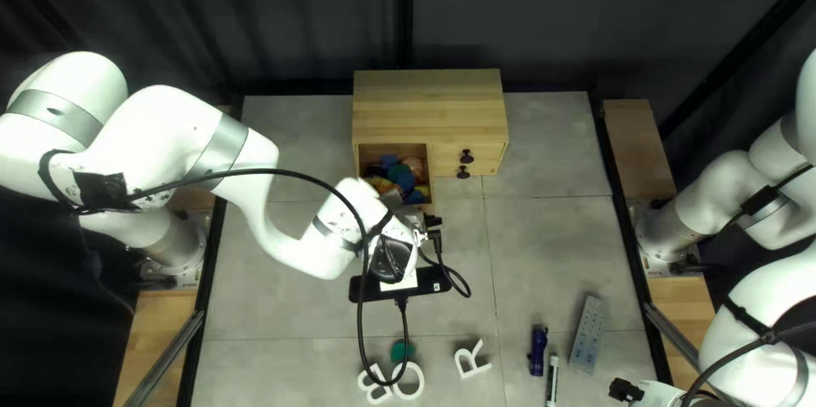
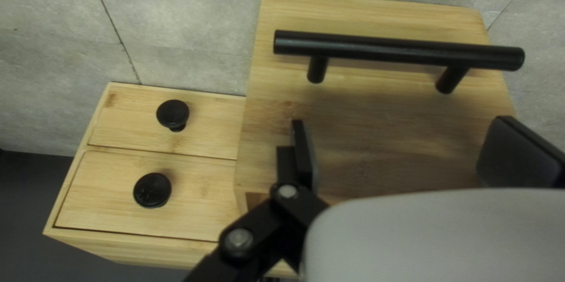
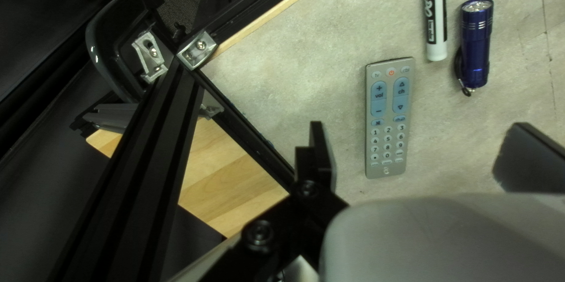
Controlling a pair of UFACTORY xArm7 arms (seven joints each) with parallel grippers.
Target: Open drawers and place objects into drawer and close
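Cabinet's (image 1: 429, 105) large drawer (image 2: 376, 111) open, colored items (image 1: 399, 173) inside. Left gripper (image 1: 431, 223) before cabinet, jaws released. Right gripper (image 1: 626, 390), jaws released, well apart from cabinet, like remote (image 1: 586, 335), flashlight (image 1: 537, 351), marker (image 1: 552, 380).

Wooden cabinet (image 1: 429, 105) at table's (image 1: 293, 322) far edge. We see its left compartment (image 1: 370, 154) open, coloured items (image 1: 399, 172) inside; two black knobs (image 1: 467, 157) on its right front. Our left arm (image 1: 293, 245) reaches near it. Toward the near edge: white letters (image 1: 469, 363), green piece (image 1: 401, 351); rightward, flashlight (image 1: 538, 352), marker (image 1: 552, 380), remote (image 1: 587, 335). Our right arm (image 1: 773, 301) stands at right.
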